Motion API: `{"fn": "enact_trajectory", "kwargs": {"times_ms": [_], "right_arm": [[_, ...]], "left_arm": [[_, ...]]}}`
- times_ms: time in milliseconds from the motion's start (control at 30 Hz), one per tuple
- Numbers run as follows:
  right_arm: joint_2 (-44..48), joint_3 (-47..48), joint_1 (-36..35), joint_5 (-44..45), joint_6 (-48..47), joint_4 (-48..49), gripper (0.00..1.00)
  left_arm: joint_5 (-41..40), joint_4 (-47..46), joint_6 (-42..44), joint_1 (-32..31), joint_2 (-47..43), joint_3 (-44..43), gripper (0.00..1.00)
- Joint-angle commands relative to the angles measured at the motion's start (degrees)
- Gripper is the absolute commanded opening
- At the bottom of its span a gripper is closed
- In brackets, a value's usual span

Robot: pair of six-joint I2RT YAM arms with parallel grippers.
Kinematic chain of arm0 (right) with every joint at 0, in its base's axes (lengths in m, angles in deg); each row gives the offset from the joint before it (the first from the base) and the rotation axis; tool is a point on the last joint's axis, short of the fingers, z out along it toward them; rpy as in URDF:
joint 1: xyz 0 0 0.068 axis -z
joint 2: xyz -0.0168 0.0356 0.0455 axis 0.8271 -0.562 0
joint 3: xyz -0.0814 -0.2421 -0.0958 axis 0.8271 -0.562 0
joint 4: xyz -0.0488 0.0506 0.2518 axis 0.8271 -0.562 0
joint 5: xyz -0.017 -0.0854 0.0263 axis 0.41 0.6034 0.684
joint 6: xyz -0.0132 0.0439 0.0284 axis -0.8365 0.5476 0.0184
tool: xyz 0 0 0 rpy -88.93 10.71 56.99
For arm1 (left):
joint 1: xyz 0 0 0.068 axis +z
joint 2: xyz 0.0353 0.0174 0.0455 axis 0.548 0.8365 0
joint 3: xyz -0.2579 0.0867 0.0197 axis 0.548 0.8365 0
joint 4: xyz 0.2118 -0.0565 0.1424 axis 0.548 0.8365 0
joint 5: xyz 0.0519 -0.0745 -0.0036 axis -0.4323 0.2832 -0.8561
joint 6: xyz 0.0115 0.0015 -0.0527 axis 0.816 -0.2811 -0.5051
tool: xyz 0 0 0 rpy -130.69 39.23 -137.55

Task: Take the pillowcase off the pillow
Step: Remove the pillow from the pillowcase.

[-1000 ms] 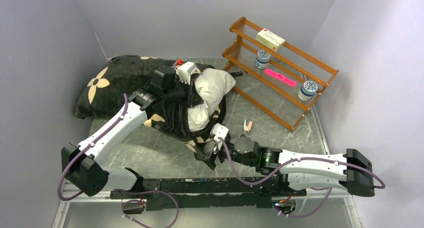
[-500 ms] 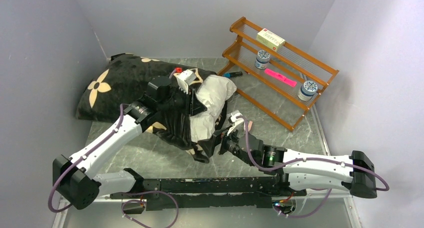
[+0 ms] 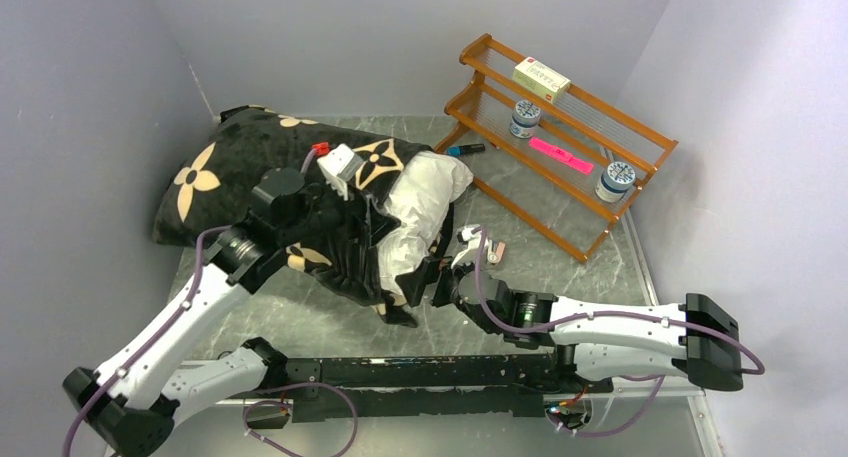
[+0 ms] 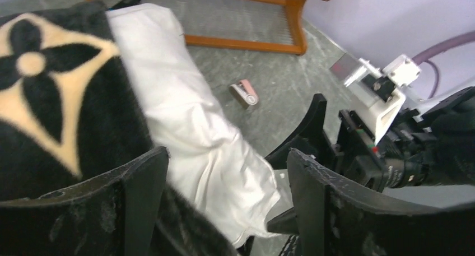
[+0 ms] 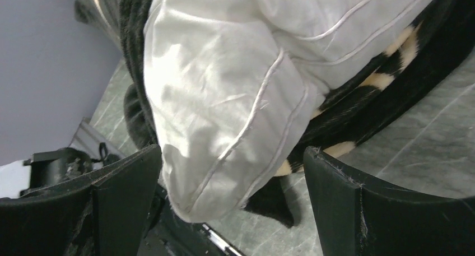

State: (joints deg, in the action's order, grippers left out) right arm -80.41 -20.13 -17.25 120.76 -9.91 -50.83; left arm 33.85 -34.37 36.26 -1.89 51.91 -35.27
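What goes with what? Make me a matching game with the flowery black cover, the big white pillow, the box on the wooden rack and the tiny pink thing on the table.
Things:
1. black plush pillowcase with tan flowers
2. plump plain white pillow
3. cream rectangular box
4. small pink object

Places:
a. on the top shelf of the orange wooden rack
b. lying alone on the grey table
c. poking out of the cover's open end
d. wrapped round the pillow's left part

Pairs: 1-d, 2-c, 3-a, 4-b
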Motion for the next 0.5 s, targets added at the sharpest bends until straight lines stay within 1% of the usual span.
{"fn": "enact_trajectory", "kwargs": {"times_ms": [0,100,233,267,333,467], "right_arm": [[0.30,-0.52,0.19,-5.62,3.10,2.78,1.00],[-2.45,-0.20,0.27,-8.17,3.66,5.39,1.00],[-5.99,0.75,0.90,-8.38,4.30,8.37,1.00],[-6.79,0.84,1.28,-7.73,4.35,9.06,1.00],[-8.02,0.60,2.99,-8.31,5.47,10.73,1.00],[-9.87,-0.02,7.44,-13.05,6.36,15.22,0.96]], "left_arm": [[-7.25,6.28,3.96,-0.04,-6.13,3.12,0.85],[-9.67,11.05,5.52,-0.04,-10.03,5.37,0.88],[-11.20,15.22,6.44,0.00,-14.88,7.66,0.91],[-12.03,15.21,5.40,-0.11,-16.39,8.29,0.93],[-11.05,13.04,3.90,-0.13,-19.26,10.23,0.96],[-11.48,10.78,-0.13,-0.13,-21.06,13.81,0.96]]}}
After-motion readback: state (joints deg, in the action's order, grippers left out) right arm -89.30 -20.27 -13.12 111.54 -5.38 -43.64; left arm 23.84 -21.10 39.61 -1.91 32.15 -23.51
